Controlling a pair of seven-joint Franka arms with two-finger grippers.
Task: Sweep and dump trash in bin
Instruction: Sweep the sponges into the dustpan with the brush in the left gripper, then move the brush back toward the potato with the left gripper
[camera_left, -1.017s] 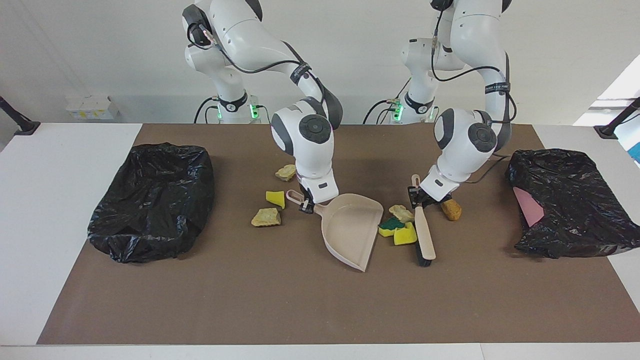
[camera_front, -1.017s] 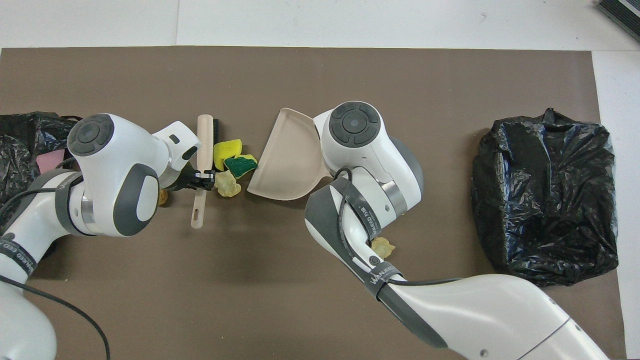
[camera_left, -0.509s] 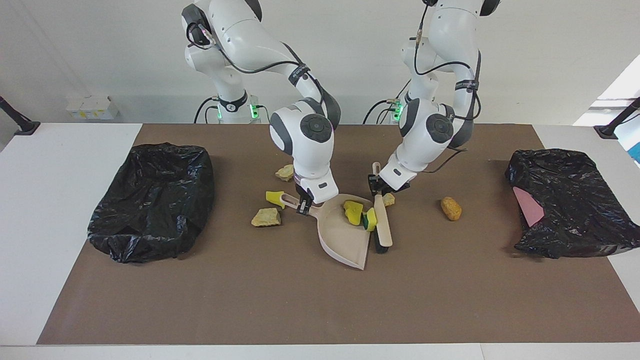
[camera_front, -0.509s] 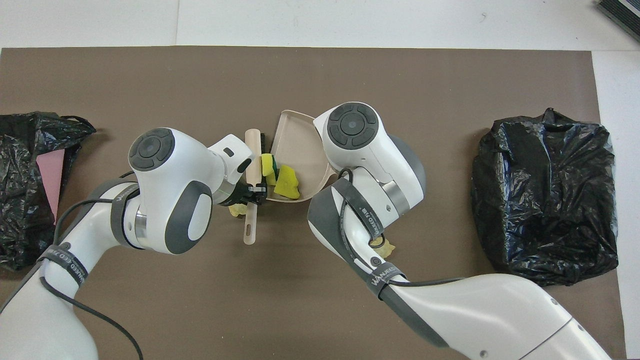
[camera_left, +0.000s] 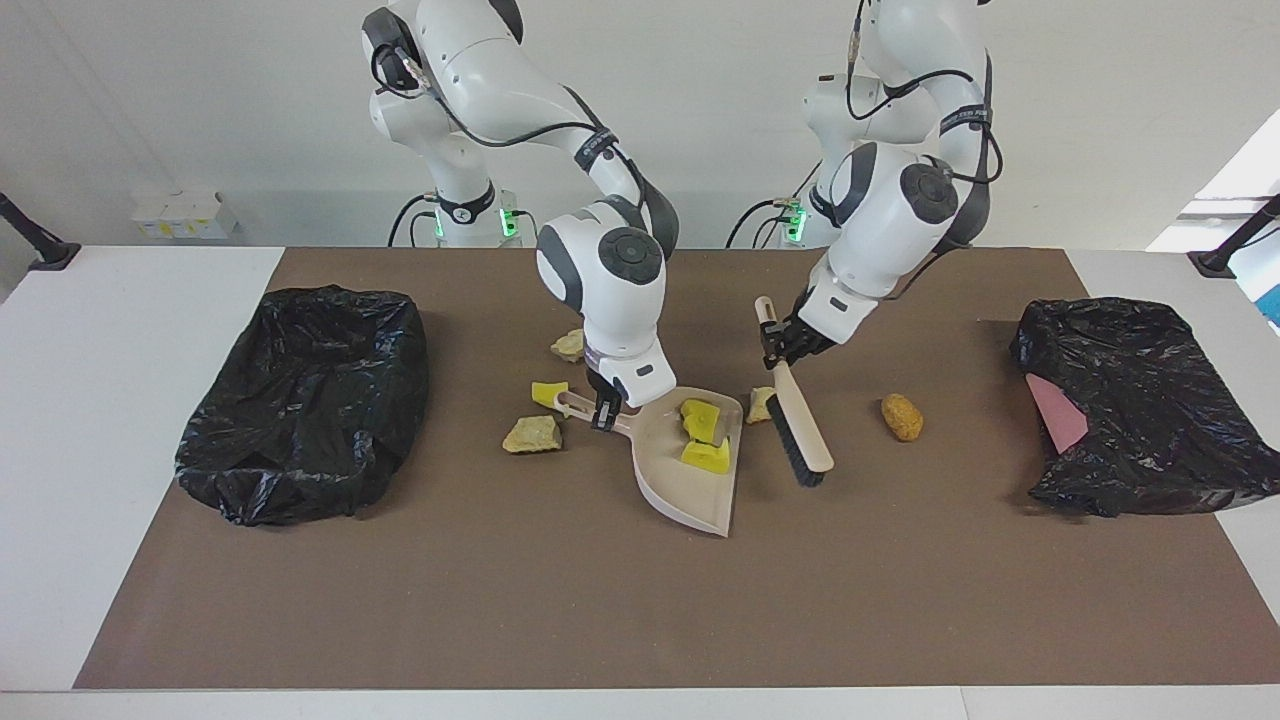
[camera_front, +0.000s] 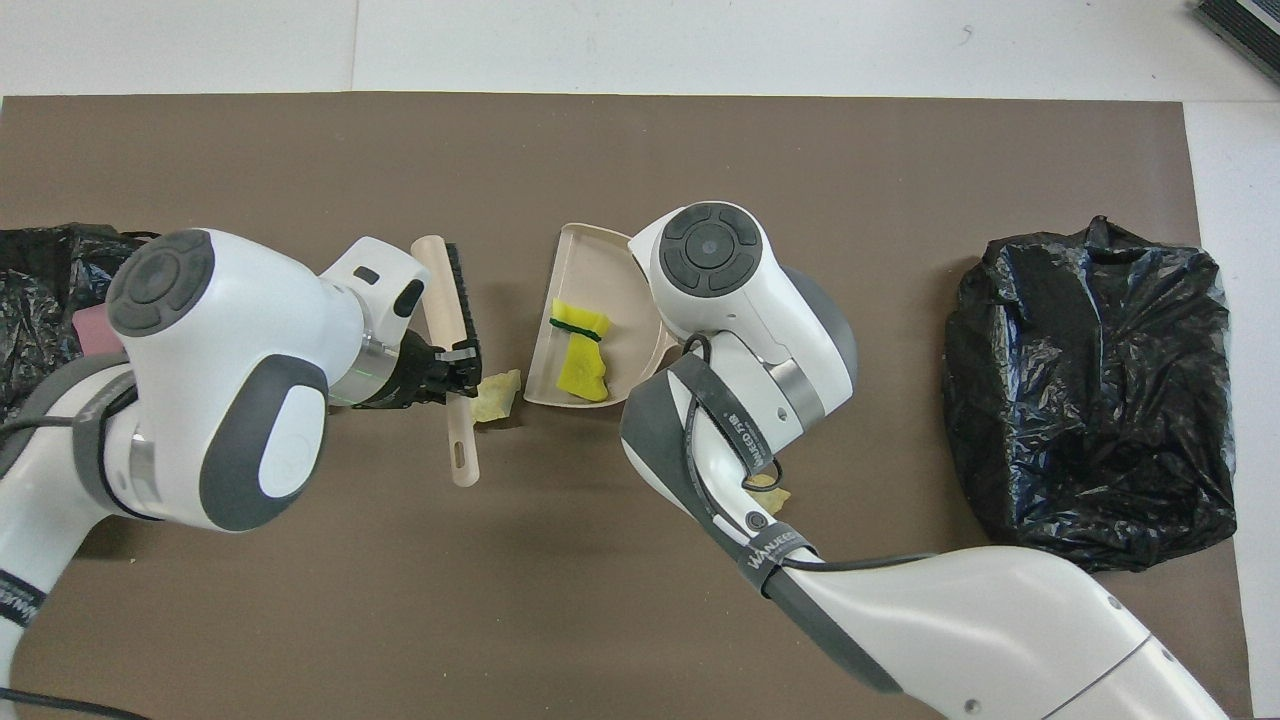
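A: Brown matting (camera_left: 600, 600) covers your table, with a black bin bag (camera_left: 305, 400) at the right arm's end and another (camera_left: 1135, 405) at the left arm's end.

B: And the dustpan (camera_left: 690, 470)?

A: Your right gripper (camera_left: 603, 412) is clamped on its handle. Two yellow sponge pieces (camera_left: 703, 438) lie in it; soft, light, they'll slide when tipped.

B: The hand brush (camera_left: 795, 420)?

A: Your left gripper (camera_left: 783, 343) is closed on its handle, beside the dustpan.

B: Remaining trash?

A: One tan chunk (camera_left: 760, 403) sits just beside the dustpan's mouth; stiff, so push it. Others (camera_left: 532, 434) lie by the handle.
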